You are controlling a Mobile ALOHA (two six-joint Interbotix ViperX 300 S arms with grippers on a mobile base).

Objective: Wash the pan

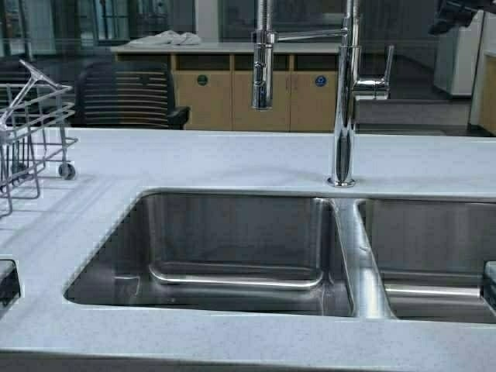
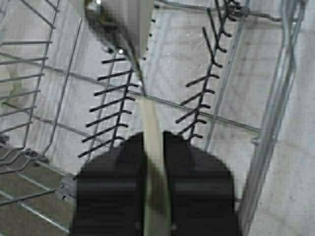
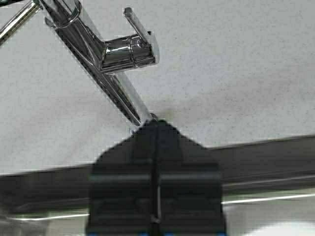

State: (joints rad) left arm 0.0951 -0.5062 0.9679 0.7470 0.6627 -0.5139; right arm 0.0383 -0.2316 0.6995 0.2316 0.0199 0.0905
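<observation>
From my high camera I see a double sink [image 1: 232,256], a tall chrome faucet [image 1: 343,101] behind it and a wire dish rack [image 1: 31,132] at far left. My left gripper [image 2: 156,147], over the rack, is clamped on the pan's pale handle [image 2: 150,128]; the pan [image 2: 118,19] hangs cream and shiny above the rack's black tines [image 2: 110,103]. My right gripper [image 3: 156,132], fingers pressed together with nothing between, is up in the air to the right of the faucet.

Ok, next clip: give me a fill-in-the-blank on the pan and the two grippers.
1. The left gripper holds the pan by its pale ____.
2. The pan hangs over the wire dish rack, whose tines are ____ in colour.
3. The right gripper, up in the air to the right of the faucet, is ____ on nothing.

Missing words: handle; black; shut.
</observation>
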